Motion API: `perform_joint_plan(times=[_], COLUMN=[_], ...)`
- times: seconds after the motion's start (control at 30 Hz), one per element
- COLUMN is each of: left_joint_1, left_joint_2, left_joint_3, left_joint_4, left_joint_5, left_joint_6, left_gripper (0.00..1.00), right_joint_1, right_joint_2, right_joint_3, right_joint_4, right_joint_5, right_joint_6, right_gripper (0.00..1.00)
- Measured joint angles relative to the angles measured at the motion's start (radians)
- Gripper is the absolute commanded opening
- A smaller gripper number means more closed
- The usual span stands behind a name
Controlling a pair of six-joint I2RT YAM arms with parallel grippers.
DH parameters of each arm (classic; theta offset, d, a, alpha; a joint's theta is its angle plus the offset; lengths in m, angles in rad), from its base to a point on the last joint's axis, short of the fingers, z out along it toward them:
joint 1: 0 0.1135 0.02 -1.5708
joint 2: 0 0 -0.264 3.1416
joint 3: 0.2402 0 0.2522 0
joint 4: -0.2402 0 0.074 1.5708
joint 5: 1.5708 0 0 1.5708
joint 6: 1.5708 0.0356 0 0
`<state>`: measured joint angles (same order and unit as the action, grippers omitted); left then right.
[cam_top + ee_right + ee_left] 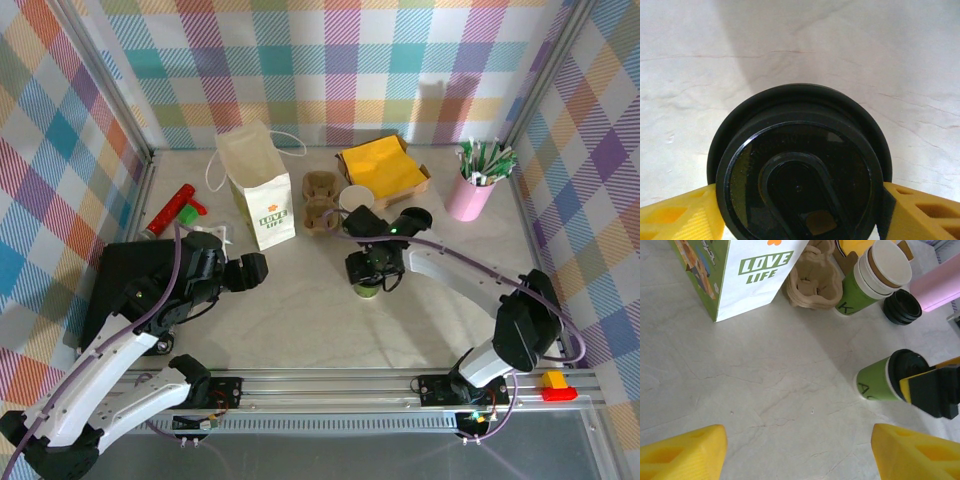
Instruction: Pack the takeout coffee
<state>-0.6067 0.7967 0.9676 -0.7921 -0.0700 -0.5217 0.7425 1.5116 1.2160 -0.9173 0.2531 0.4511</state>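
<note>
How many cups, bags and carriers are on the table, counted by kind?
Lidded coffee cup: 1
Stack of lidless cups: 1
Pink cup of sticks: 1
Paper bag: 1
Cardboard carrier: 1
Total: 5

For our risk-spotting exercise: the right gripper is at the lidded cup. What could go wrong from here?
The right gripper grips the cup by its lid alone; lifting may pop the lid off and drop the cup.
The cup stack and spare lids stand close; a swing toward the bag might knock them.
</note>
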Motion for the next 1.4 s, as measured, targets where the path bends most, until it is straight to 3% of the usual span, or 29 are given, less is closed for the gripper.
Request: perform_joint_plan(times=[0.37,0.8,1.13,1.4], left_joint_1=[0.000,0.000,0.000,0.000], left_joint_2=[0.006,0.012,0.027,0.029], left_joint_3=[0.011,0.027,0.036,0.044], left_joint_4=[-0.015,-0.022,-0.023,-0.026], left_joint_5=[-0.002,-0.003,-0.003,-0.008], left_joint_6=[0.004,0.004,0.003,0.003], left_gripper=[0.76,0.76,0.76,0.76], right_joint_1=[-0.308,-0.657,-0.795,-0.821], right_joint_2=[-0.090,-0.069,0.027,0.051], right_joint_3=[-0.089,-0.089,-0.019,0.003], right_joint_4=[0.029,0.109,0.190,0.206], right_joint_5=[0.006,0.027,0.029,0.026], right_joint_6=[-0.083,-0.200,-0.251,-0.257], right_gripper=[0.75,0.76,0.76,0.80])
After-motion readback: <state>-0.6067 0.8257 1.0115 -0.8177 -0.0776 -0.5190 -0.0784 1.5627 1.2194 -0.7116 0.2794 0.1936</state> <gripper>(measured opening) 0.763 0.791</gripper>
